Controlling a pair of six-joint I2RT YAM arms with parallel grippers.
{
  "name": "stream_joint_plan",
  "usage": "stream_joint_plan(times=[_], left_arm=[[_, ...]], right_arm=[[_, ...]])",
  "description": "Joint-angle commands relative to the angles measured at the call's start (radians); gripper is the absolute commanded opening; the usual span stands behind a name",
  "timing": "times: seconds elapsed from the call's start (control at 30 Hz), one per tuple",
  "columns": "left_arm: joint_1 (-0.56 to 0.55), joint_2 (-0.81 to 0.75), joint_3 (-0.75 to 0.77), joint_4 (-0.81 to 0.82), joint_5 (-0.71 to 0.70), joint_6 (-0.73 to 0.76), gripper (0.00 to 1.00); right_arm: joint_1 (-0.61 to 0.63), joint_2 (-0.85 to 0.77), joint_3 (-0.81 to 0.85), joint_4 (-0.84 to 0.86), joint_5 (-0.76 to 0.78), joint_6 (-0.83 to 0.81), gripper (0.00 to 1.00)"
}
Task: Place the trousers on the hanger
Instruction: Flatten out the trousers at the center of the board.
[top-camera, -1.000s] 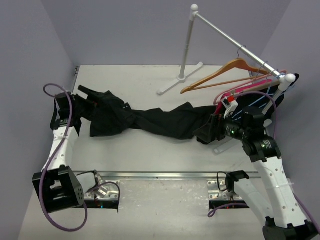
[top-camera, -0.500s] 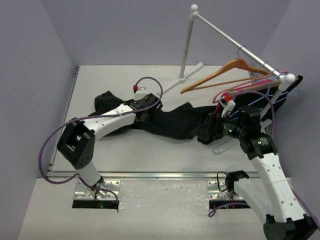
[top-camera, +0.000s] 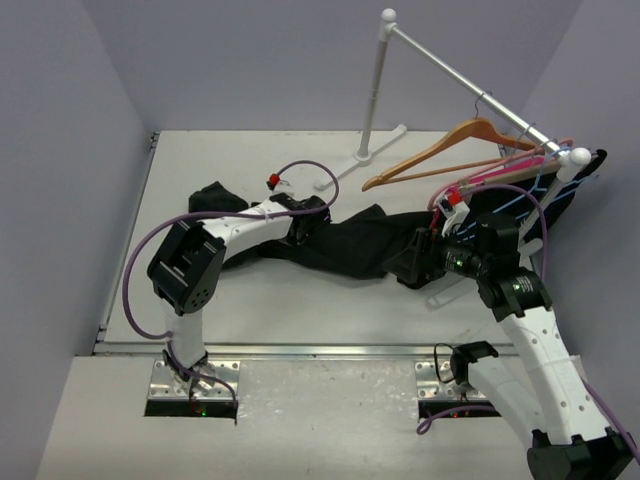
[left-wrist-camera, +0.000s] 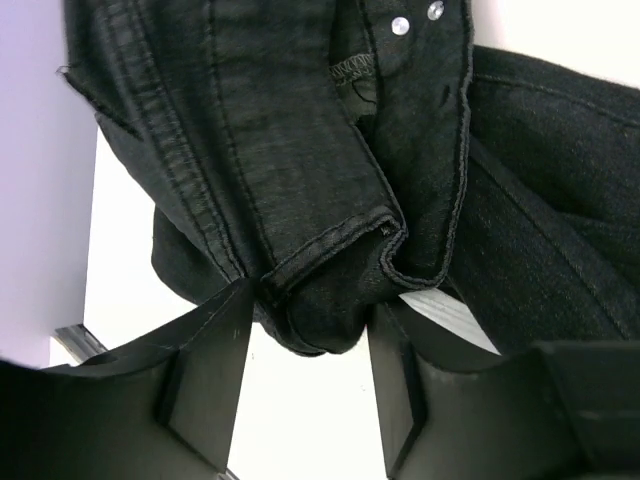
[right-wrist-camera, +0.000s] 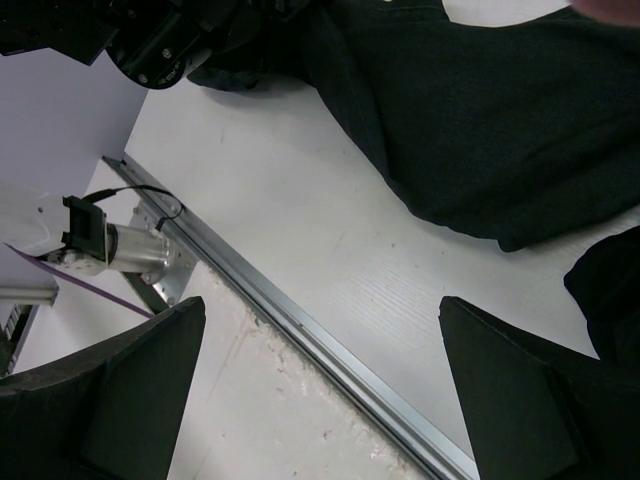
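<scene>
The black trousers (top-camera: 345, 245) lie crumpled across the middle of the table, from the back left toward the right arm. My left gripper (top-camera: 312, 222) is down on their upper part. In the left wrist view its jaws stand half closed, both fingers pressing a seamed fold of the trousers (left-wrist-camera: 320, 310) at the tips of the left gripper (left-wrist-camera: 310, 345). The tan wooden hanger (top-camera: 447, 148) hangs by its hook on the rack's bar, apart from the trousers. My right gripper (top-camera: 408, 265) hovers by the trousers' right end; in its wrist view the right gripper (right-wrist-camera: 320, 400) is wide open and holds nothing.
A white rack post (top-camera: 373, 90) stands at the back, its bar (top-camera: 460, 75) sloping right. A pink hanger (top-camera: 500, 172), a blue wire hanger (top-camera: 545, 187) and another black garment (top-camera: 535, 205) hang behind the right arm. A metal rail (top-camera: 320, 350) edges the table front.
The left arm has swung from the far left edge across to the trousers, and its jaws have narrowed onto a fold. The trousers' left part has bunched. The right arm barely moved.
</scene>
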Motion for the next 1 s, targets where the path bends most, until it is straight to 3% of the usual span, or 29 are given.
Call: stream_joint_plan(times=[0.0, 0.13, 0.3, 0.4, 0.57, 0.67, 0.8, 0.97], left_arm=[[0.011, -0.004, 0.057, -0.030, -0.067, -0.032, 0.27], [0.029, -0.043, 0.114, -0.040, -0.071, -0.020, 0.01], [0.091, -0.171, 0.186, -0.031, -0.057, -0.026, 0.00], [0.174, -0.372, 0.101, 0.052, 0.013, -0.060, 0.00], [0.543, -0.736, -0.191, 0.368, 0.383, -0.045, 0.00], [0.729, -0.882, -0.287, 0.416, 0.554, -0.118, 0.00], [0.821, -0.997, -0.409, 0.446, 0.614, -0.171, 0.00], [0.910, -1.002, -0.392, 0.349, 0.537, -0.181, 0.00]], right_arm=[[0.007, -0.019, -0.008, 0.032, -0.013, -0.010, 0.99], [0.007, -0.024, -0.020, 0.044, -0.006, -0.003, 0.99], [0.008, 0.018, -0.024, 0.092, -0.079, 0.029, 0.99], [0.072, 0.098, -0.016, 0.153, -0.118, 0.067, 0.99], [0.413, 0.353, 0.152, 0.131, 0.154, -0.022, 0.99], [0.485, 0.535, 0.254, 0.130, 0.331, -0.081, 0.99], [0.545, 0.759, 0.416, 0.130, 0.489, -0.155, 0.99], [0.564, 1.066, 0.650, 0.080, 0.628, -0.271, 0.99]])
